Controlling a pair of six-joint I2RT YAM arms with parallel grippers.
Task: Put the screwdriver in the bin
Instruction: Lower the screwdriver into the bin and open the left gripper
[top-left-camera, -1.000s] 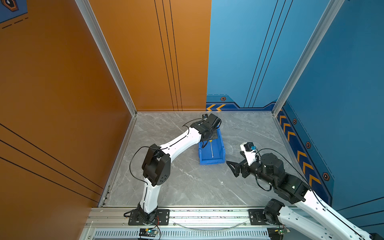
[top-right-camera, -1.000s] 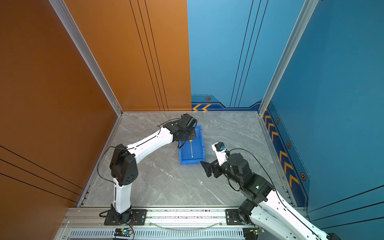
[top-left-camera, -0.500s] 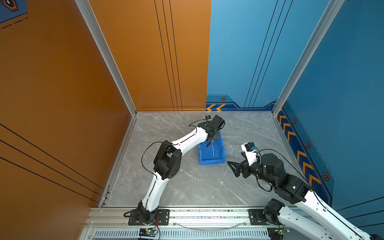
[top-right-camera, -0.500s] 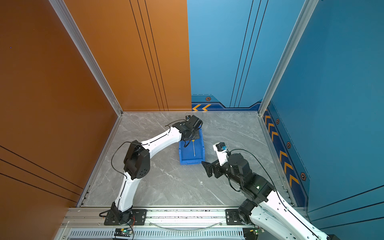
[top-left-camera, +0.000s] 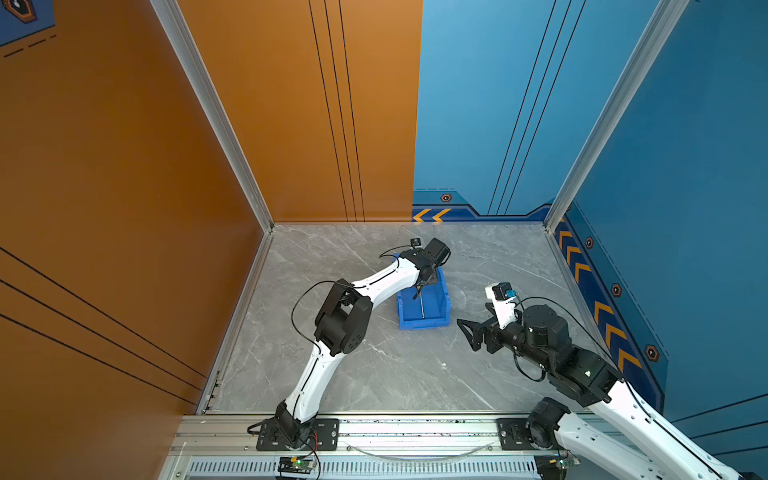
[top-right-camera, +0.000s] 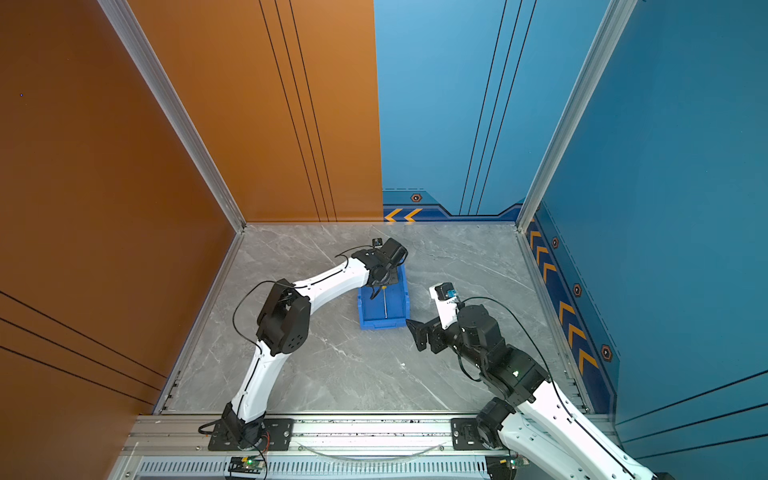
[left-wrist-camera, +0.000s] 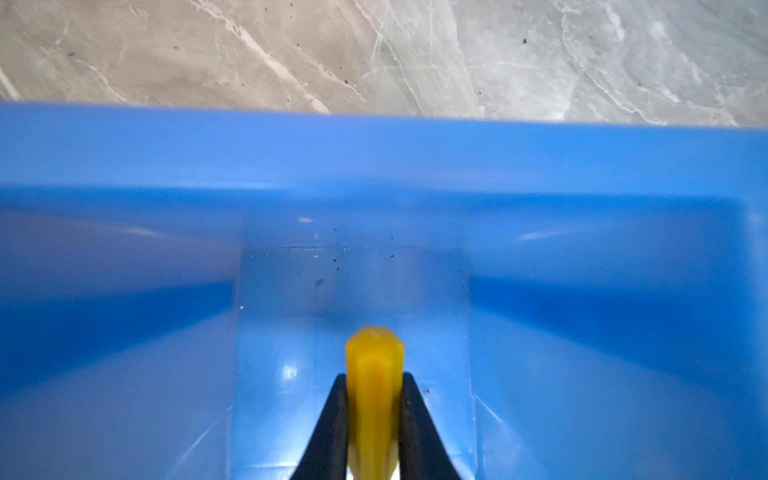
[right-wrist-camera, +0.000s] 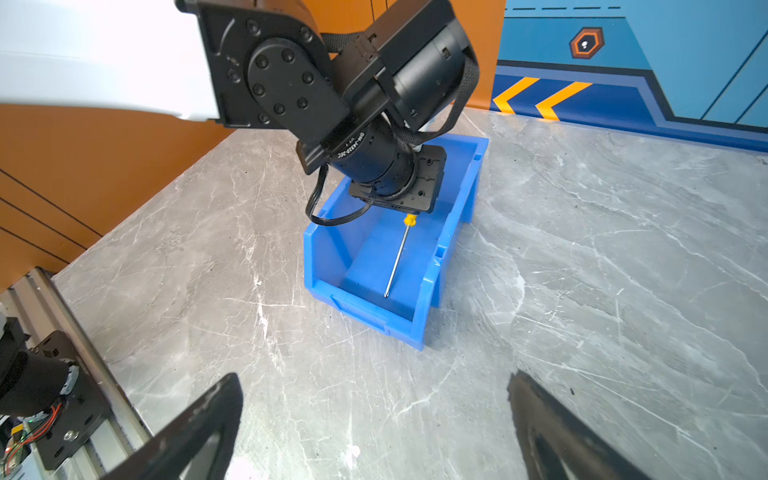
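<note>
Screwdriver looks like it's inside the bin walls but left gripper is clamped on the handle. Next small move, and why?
Probably open the left gripper. Its fingers pinch the yellow handle of the screwdriver, whose shaft already slants down inside the bin, tip near the floor by the front lip. Releasing should let it drop flat. The right gripper waits open, apart from the bin.

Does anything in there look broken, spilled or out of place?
Nothing stands out. The left end effector holds the screwdriver by its yellow handle inside the blue bin, shaft slanting down toward the bin's floor. The right end effector is open and holds nothing.
</note>
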